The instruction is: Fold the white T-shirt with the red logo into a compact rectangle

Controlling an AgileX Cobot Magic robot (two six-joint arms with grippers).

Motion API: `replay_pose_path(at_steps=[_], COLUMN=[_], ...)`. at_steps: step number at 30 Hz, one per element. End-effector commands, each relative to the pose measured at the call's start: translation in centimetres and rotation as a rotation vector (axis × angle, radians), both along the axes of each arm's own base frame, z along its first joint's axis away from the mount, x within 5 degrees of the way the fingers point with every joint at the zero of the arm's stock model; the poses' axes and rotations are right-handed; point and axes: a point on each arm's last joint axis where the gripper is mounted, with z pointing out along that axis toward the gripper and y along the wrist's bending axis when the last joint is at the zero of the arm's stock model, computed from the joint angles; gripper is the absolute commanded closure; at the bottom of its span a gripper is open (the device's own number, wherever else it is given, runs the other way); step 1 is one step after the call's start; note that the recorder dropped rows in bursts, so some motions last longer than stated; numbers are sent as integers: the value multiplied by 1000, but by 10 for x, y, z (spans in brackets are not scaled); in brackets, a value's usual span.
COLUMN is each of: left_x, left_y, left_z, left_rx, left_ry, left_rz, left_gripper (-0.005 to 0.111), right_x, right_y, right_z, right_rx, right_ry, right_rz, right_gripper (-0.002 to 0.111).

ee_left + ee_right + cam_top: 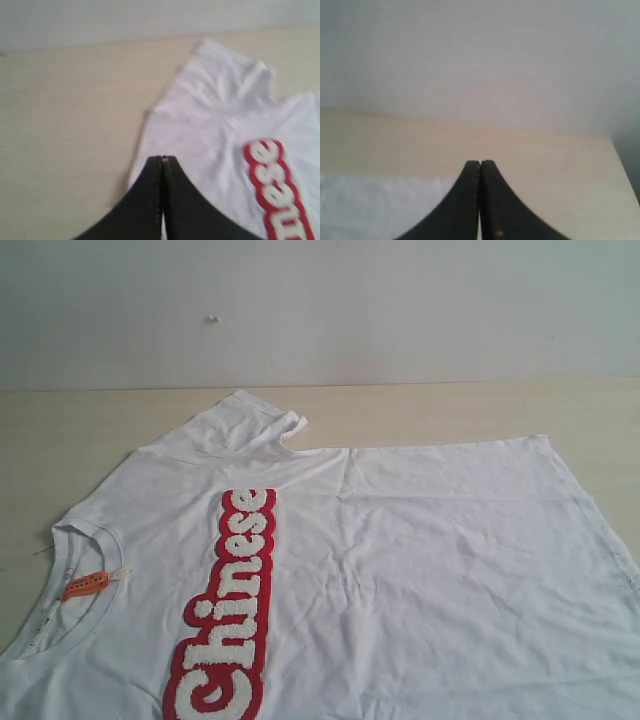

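The white T-shirt (pixel 420 570) lies spread flat on the pale wooden table (pixel 100 430), its ribbed neck (pixel 85 585) and orange tag (pixel 86 585) at the left. The red logo (pixel 225 615) runs as a strip down the chest. One sleeve (pixel 245 420) is rumpled at the far edge. Neither arm shows in the exterior view. My left gripper (pixel 163 159) is shut and empty above the shirt (pixel 215 130) near the sleeve, with the logo's end (pixel 280 190) beside it. My right gripper (pixel 480 163) is shut and empty over the shirt's edge (pixel 380 205).
A grey-white wall (pixel 320 300) rises behind the table's far edge. Bare table (pixel 65 130) lies beside the sleeve. The table's corner (pixel 615 150) shows in the right wrist view.
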Motion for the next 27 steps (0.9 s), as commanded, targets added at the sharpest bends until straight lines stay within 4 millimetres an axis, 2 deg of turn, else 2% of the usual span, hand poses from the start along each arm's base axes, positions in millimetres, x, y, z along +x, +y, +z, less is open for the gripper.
replay_pose_path(at_steps=[1,4,8,12,15,17,19,20,24,27], left_x=[14,9,-6,-27,-31,-31,-32,-34,-34,-34], left_y=[-19,-23,-33,-43,-41,-38,-34,-30,-23,-21], left_z=[-25,-42,-68,-102,-119,-126,-131,-136,-146,-153], left_rx=[-10,76,176,295,381,426,479,524,626,666], left_ry=[209,316,387,386,370,363,372,382,375,352], left_rz=[-285,-486,-737,-1046,-1083,-1073,-1085,-1115,-1136,-1136], left_gripper=[107,107,107,107,106,102,90,71,21,23], right_x=[26,40,44,32,20,12,4,-3,-7,-9], right_y=[-3,4,15,17,16,15,13,11,5,6], right_z=[-31,-55,-78,-96,-115,-130,-148,-167,-194,-200], right_rx=[-34,-64,-92,-162,-251,-300,-347,-394,-512,-552], right_ry=[317,453,609,724,789,843,906,948,939,925], right_rz=[57,221,491,644,760,836,910,966,972,1023], right_gripper=[108,108,104,87,73,64,57,50,38,38])
